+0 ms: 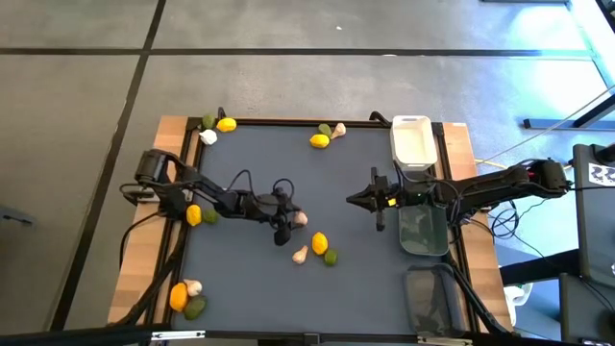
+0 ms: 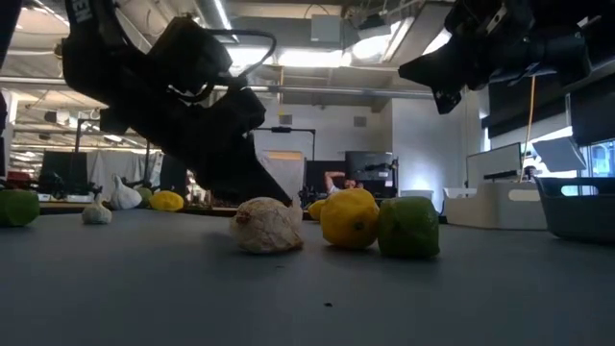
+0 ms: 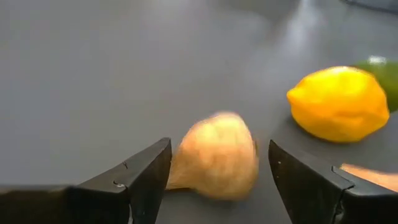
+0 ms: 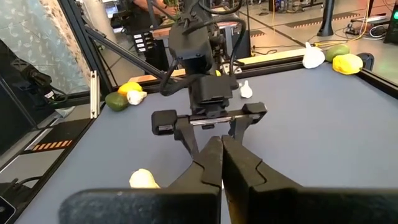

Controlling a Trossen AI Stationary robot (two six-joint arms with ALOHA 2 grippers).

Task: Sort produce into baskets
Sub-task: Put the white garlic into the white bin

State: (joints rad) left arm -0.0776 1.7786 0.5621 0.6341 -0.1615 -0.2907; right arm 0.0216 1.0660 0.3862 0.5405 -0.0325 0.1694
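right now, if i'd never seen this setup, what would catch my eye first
The left tool stands out first: near the table's middle, its fingers are open on either side of a pale garlic bulb, not yet closed on it. Just beyond the bulb lie a bright lemon and a lime side by side. The right tool hangs shut above the mat, near the white basket and the dark basket at the right edge.

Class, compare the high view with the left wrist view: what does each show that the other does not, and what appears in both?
Only the high view shows the white basket, the dark grey-green basket and the right gripper, shut, above the mat.
Only the left wrist view shows the gap either side of the garlic bulb between the open fingers.
Both show the left gripper, that bulb and the lemon.
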